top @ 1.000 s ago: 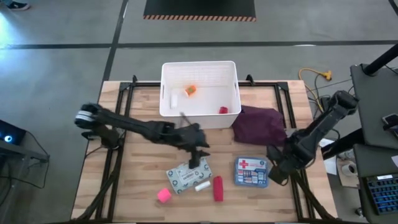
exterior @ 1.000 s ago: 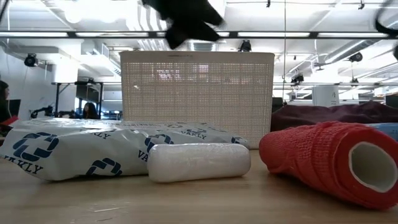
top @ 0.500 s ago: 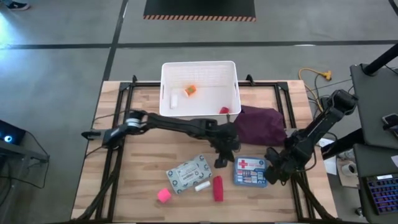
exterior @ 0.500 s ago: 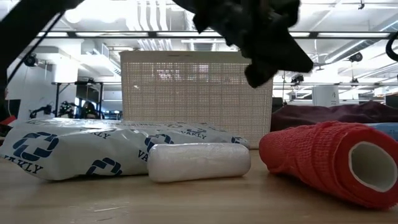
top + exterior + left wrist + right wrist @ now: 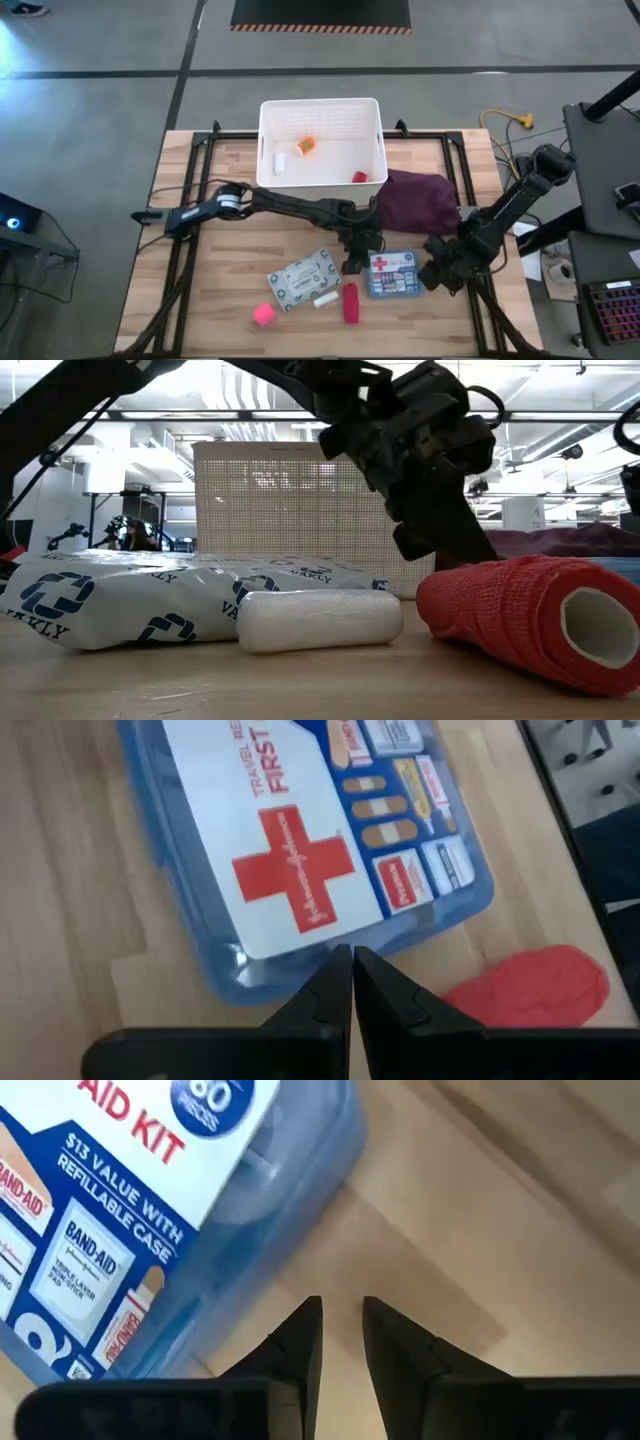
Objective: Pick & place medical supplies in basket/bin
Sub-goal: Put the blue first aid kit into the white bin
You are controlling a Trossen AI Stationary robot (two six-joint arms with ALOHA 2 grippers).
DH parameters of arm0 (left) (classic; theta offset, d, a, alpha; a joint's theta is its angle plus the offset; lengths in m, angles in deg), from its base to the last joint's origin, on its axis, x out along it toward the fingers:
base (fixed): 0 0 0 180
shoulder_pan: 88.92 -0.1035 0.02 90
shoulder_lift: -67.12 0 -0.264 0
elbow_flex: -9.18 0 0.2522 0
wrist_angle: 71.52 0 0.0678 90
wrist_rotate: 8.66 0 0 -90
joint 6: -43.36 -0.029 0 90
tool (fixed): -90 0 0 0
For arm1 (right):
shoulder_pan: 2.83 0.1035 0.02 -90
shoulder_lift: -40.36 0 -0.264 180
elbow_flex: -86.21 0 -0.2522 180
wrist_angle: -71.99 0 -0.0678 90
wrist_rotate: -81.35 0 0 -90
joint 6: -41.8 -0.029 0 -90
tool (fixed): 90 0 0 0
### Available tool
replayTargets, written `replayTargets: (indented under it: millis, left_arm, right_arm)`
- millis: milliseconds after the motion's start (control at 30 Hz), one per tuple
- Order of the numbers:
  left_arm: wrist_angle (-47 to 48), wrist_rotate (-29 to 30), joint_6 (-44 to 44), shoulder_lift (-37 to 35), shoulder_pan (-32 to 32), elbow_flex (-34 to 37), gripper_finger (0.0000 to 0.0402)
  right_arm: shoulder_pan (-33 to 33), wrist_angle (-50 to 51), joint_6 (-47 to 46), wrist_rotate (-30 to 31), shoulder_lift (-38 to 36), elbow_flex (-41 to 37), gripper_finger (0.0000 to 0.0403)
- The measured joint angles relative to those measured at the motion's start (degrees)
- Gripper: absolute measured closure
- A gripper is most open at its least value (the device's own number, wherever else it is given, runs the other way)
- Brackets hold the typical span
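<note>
The blue first-aid box (image 5: 392, 275) with a red cross lies flat on the table between my two grippers. My left gripper (image 5: 352, 264) is shut and low at the box's left side; the low view shows it (image 5: 432, 530) just behind the red roll (image 5: 530, 615). My right gripper (image 5: 432, 276) is at the box's right end, its fingertips almost together. The grey-green packet (image 5: 303, 278), white roll (image 5: 324, 299), red roll (image 5: 350, 302) and pink cube (image 5: 263, 314) lie at the near side. The white bin (image 5: 320, 190) stands at the far edge. My left gripper's shut fingertips (image 5: 340, 982) meet the box's left edge (image 5: 300, 952), coming slanting down from the table's left. The box lies flat on the table. My right gripper stands at the box's right corner (image 5: 300, 1230), one finger (image 5: 296, 1342) beside its clear blue wall; I cannot tell whether it touches.
A maroon cloth (image 5: 418, 200) lies right of the bin, just beyond the box. The bin holds an orange item (image 5: 306, 146), a white item (image 5: 281, 160) and a red item (image 5: 359, 177). Bare wood lies on the table's left half.
My left gripper has swung from above the packet toward the table's right and come down beside the box. My right gripper has gone a little toward the table's left. The box has slid a short way left along the table, staying flat.
</note>
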State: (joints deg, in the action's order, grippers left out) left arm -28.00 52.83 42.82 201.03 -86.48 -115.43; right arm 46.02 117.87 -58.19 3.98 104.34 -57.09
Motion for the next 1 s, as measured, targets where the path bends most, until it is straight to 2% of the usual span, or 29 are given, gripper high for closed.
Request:
replayTargets:
  millis: [100,200,333,633,833,1000]
  left_arm:
    - [0.3,0.1,1.6,-0.2,0.3,2.4,0.0401]
    - [-0.9,0.4,4.2,0.1,1.2,4.9,0.0401]
    - [-4.8,1.2,7.5,0.0,2.5,6.2,0.0401]
    - [-4.3,4.0,8.8,0.0,3.2,5.5,0.0401]
    - [-1.7,4.8,7.4,0.0,2.4,6.3,0.0401]
    - [-1.6,5.4,5.2,0.0,2.3,6.1,0.0401]
  right_arm:
    - [-0.1,-0.5,-3.2,1.0,0.0,0.0,0.0328]
    - [-0.3,-2.7,-2.0,2.8,0.0,0.1,0.0324]
    - [-1.8,-5.7,1.7,3.1,0.0,0.1,0.0318]
    - [-6.2,-6.5,11.8,2.7,0.0,0.6,0.0284]
    - [-7.2,-7.2,21.4,1.1,-0.2,9.5,0.0281]
    - [-7.5,-0.7,24.9,6.2,-0.2,19.3,0.0279]
